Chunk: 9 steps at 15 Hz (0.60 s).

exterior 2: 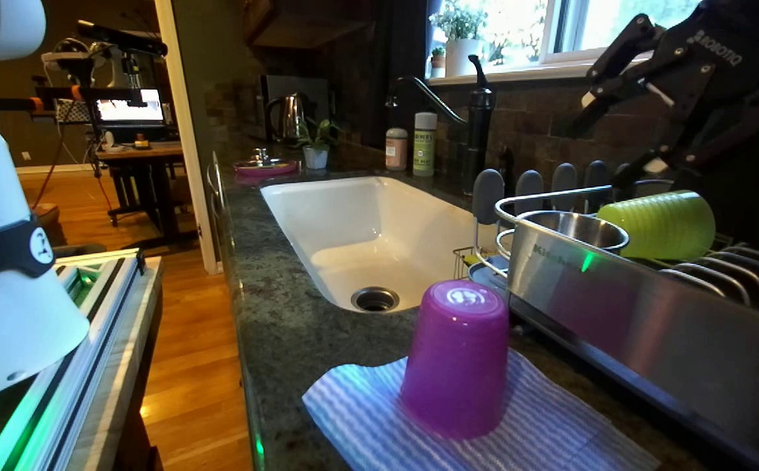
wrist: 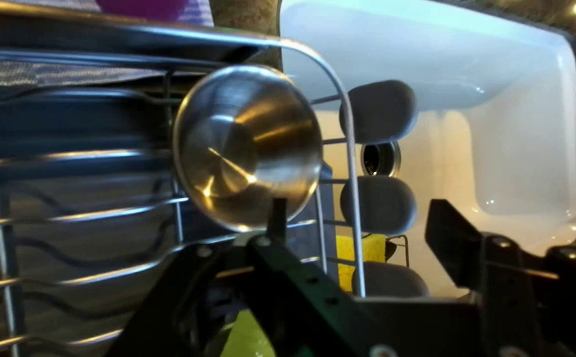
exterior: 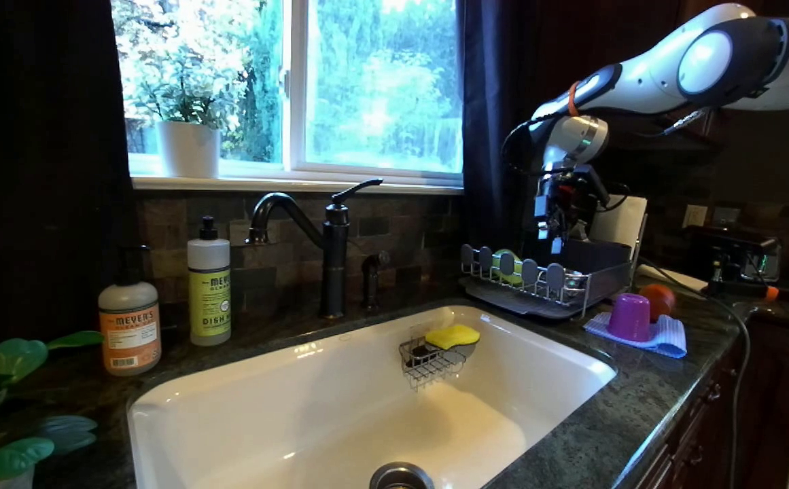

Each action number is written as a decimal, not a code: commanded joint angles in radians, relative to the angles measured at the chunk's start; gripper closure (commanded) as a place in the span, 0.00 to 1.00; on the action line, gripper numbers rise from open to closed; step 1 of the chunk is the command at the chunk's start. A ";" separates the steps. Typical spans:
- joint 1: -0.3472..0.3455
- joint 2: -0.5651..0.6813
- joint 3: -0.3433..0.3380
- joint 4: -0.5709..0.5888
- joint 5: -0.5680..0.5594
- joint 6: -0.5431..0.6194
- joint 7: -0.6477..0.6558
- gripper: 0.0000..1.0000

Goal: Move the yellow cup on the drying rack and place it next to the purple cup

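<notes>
– Is the hand (wrist: 359, 225) holding anything?
– No, it's spread wide with nothing inside. The yellow cup (exterior 2: 660, 226) lies sideways in the rack (exterior 2: 640, 314), below the hand.
– So what's next?
– Grabbing time, I think. Line up with the cup, go down, then squeeze.

Yellow cup (exterior 2: 663, 226) lies sideways; purple cup (exterior 2: 455, 360) stands inverted.

In an exterior view, the gripper (exterior: 549, 234) hangs above the drying rack (exterior: 608, 280) containing the yellow cup (exterior: 518, 270), while the purple cup (exterior: 630, 318) stands on cloth (exterior: 668, 338).
</notes>
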<state>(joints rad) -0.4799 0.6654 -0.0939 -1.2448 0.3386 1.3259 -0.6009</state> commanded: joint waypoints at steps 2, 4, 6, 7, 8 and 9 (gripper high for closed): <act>-0.004 -0.033 0.004 -0.055 -0.009 -0.029 -0.055 0.15; -0.002 -0.044 -0.002 -0.061 -0.014 0.012 -0.075 0.19; 0.016 -0.069 -0.020 -0.080 -0.069 0.124 -0.122 0.05; 0.014 -0.079 -0.020 -0.083 -0.078 0.167 -0.142 0.00; 0.011 -0.091 -0.017 -0.091 -0.077 0.224 -0.165 0.00; 0.011 -0.100 -0.013 -0.103 -0.078 0.284 -0.190 0.00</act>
<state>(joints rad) -0.4774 0.6298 -0.1034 -1.2707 0.2825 1.4737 -0.7194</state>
